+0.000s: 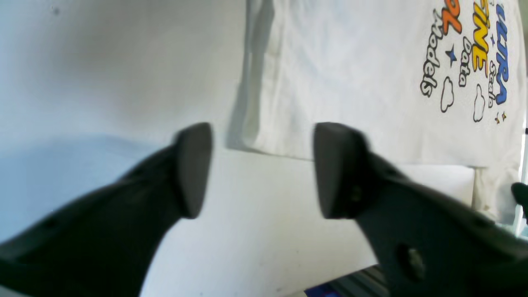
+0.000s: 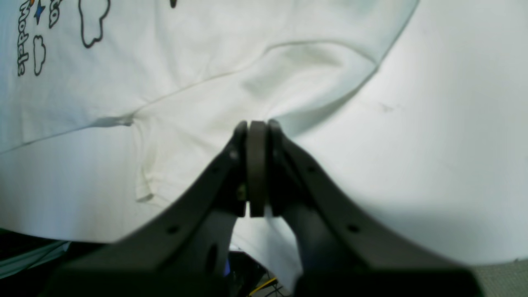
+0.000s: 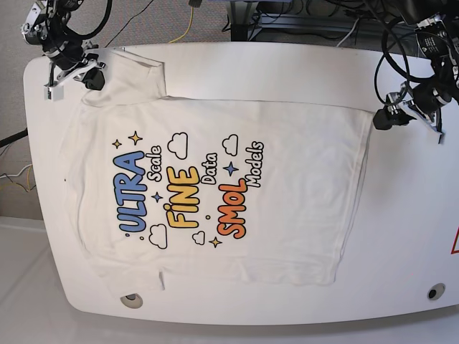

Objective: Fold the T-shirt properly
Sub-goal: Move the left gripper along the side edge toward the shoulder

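Observation:
The white T-shirt (image 3: 215, 193) lies flat and print up on the white table (image 3: 409, 215), its blue, yellow and orange lettering (image 3: 190, 193) in the middle. My right gripper (image 2: 258, 128) is shut, and the sleeve fabric (image 2: 288, 82) is drawn up in creases to its fingertips. In the base view that gripper (image 3: 92, 77) sits at the shirt's far left corner. My left gripper (image 1: 264, 165) stands open over bare table just off the shirt's edge (image 1: 255, 123), with nothing between its fingers. From the base camera the left gripper (image 3: 378, 119) is beside the shirt's far right corner.
Cables (image 3: 193, 21) and frame parts run behind the table's far edge. Two round holes (image 3: 130, 299) (image 3: 435, 292) sit near the front edge. A red mark (image 3: 453, 244) shows at the right rim. Bare table lies right of the shirt.

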